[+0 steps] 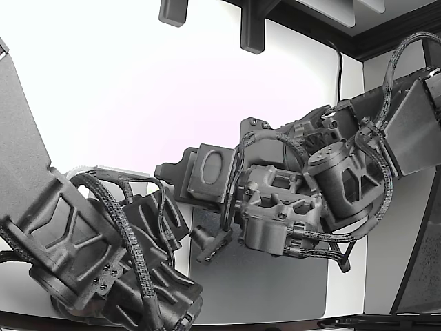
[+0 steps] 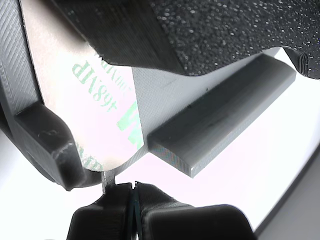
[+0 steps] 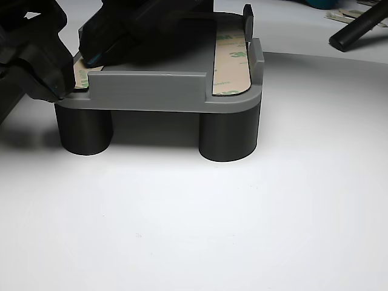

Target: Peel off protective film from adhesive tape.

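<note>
Film tab [image 2: 109,176] pinched in jaws, grey part [image 3: 151,91] corner

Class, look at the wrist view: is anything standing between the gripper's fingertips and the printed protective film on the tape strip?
Nothing visible does. The gripper sits right at the curved end of the protective film, its fingertips closed together against that edge. The raised grey rail of the fixture lies beside the strip, not across the path.
</note>
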Motion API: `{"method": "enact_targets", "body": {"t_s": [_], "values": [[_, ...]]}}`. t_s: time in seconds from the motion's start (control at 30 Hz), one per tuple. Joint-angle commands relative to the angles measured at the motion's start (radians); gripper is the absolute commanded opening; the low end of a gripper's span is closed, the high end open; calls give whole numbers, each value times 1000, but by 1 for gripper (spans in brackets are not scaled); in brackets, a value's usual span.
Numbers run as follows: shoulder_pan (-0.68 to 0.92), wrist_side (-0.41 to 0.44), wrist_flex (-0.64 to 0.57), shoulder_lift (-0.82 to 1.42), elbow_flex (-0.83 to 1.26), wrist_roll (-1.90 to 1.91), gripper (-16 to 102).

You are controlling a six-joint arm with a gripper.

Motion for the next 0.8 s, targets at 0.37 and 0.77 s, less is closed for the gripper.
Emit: {"method": "enact_targets", "body": {"t_s": [0.37,0.77], "values": [[2,3,-14,18,-41,3,-12],[2,15,-28,12,-32,-8,-12]]}}
